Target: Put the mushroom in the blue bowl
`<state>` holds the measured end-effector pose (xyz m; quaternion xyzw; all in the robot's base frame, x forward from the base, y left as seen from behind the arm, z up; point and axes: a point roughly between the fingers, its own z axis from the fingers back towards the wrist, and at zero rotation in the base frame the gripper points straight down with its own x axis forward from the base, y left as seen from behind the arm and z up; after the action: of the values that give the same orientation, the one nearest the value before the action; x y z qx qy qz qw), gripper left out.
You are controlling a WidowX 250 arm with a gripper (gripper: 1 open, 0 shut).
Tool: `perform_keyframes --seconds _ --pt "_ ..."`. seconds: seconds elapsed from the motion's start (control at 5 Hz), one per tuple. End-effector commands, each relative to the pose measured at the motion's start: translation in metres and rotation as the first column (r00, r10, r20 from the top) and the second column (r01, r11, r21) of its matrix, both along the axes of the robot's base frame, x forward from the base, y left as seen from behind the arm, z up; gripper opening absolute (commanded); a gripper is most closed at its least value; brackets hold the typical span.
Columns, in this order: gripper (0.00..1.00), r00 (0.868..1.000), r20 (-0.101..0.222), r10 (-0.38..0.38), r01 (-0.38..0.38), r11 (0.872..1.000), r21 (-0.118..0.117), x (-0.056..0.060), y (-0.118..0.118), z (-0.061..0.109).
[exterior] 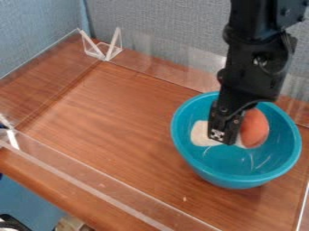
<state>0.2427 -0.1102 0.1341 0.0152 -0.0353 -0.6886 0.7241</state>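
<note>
The gripper reaches down from above into the bowl, its black fingers inside the rim and closed on the mushroom. The mushroom lies crosswise between the fingertips: its reddish-orange cap shows on the side toward the tabletop's right edge, and its cream-white stem comes out on the other side, toward the tabletop's left edge. The fingers cover the middle of it, so the place where cap and stem meet is hidden. The jaws stand only as far apart as the mushroom lets them, with no other thing in their hold. The mushroom is within the bowl's round opening, over the half toward the tabletop's back edge; whether it touches the inside of the bowl cannot be told from this view. The bowl, teal-blue and glossy within, stands upright on the wooden tabletop, toward the right edge, and the bare inner wall nearest the front edge catches some light. At the tabletop's far left corner, well apart from the bowl, is a small white wire rack. A clear strip runs along the tabletop's front edge, and a grey wall rises behind the back edge.
</note>
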Motion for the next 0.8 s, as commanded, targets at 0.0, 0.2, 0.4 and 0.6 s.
perform_keyframes --seconds 0.0,0.2,0.4,0.6 --pt "0.0 0.999 0.043 0.008 -0.007 1.0 -0.017 0.002 0.003 0.009" --pt "0.0 0.999 0.035 0.006 -0.006 1.0 -0.011 0.002 0.003 0.004" --pt "0.0 1.0 0.026 0.005 -0.005 1.0 -0.006 0.001 0.004 -0.001" --pt "0.0 1.0 0.021 0.004 -0.004 1.0 -0.001 0.0 0.005 -0.005"
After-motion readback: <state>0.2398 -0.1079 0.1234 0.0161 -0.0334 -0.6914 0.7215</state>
